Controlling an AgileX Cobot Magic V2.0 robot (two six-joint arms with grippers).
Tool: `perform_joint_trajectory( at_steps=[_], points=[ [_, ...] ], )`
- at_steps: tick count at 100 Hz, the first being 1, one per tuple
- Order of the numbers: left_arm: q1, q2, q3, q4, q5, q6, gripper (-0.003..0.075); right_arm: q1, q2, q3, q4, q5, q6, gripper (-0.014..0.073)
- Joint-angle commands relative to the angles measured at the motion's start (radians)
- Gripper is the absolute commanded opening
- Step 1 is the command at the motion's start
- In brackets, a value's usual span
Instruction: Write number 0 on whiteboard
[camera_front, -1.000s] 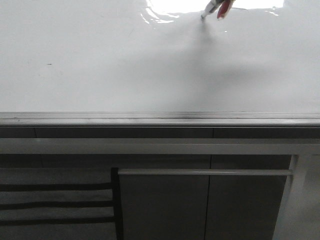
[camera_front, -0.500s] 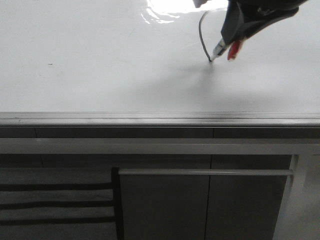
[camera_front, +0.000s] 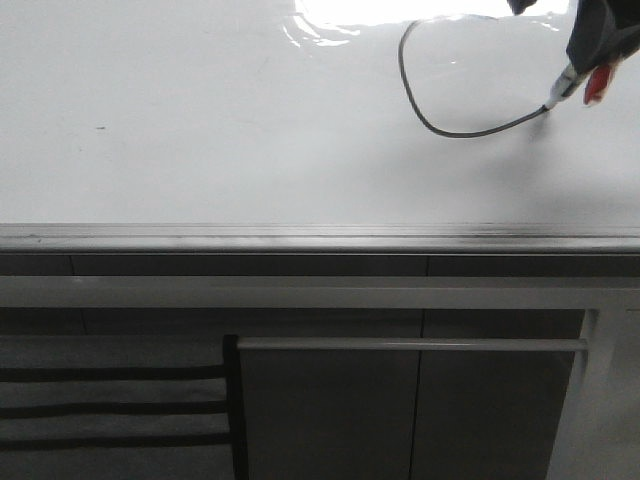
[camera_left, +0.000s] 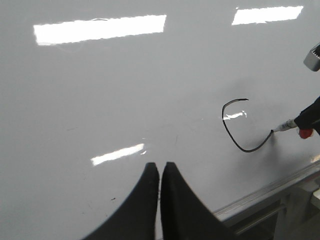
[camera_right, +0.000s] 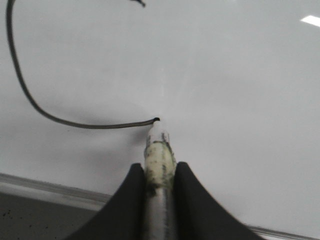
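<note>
The whiteboard (camera_front: 200, 120) fills the upper half of the front view. On it runs a thin black open curve of the number 0 (camera_front: 470, 134), down its left side and along its bottom. My right gripper (camera_right: 159, 167) is shut on a white marker (camera_right: 159, 155), and the marker's tip touches the right end of the curve (camera_right: 30, 100). The front view shows that marker (camera_front: 563, 88) at the far right under the dark right gripper (camera_front: 600, 35). My left gripper (camera_left: 159, 167) hovers over the whiteboard (camera_left: 100, 100), left of the curve (camera_left: 227, 131), shut with nothing in it.
A grey metal edge strip (camera_front: 300, 238) borders the board's near side. Below it are dark cabinet panels (camera_front: 330, 410) and a white rail (camera_front: 400, 344). Bright glare (camera_front: 400, 10) lies at the board's far edge. A red part (camera_front: 597, 85) hangs beside the marker.
The right gripper carried the marker down from the board's far edge, then to the right. The black line grew from nothing into a long open curve.
</note>
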Motion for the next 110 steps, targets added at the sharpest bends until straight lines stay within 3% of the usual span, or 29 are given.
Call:
perform_joint_trajectory(
  at_steps=[1,61,82,110],
  points=[
    [0.002,0.007,-0.025,0.002,-0.065,-0.010,-0.0020,-0.045,-0.020,-0.056,-0.094,-0.057,-0.007,-0.0048],
    [0.002,0.007,-0.025,0.002,-0.065,-0.010,-0.0020,-0.014,0.049,-0.224,-0.088,-0.136,-0.009,-0.0048],
    [0.002,0.007,-0.025,0.002,-0.065,-0.010,-0.0020,0.050,0.098,-0.237,-0.088,-0.131,-0.009,-0.0048],
    [0.002,0.007,-0.025,0.002,-0.063,-0.010,-0.0020,0.049,0.070,-0.237,-0.105,-0.115,-0.009,-0.0048]
  ],
)
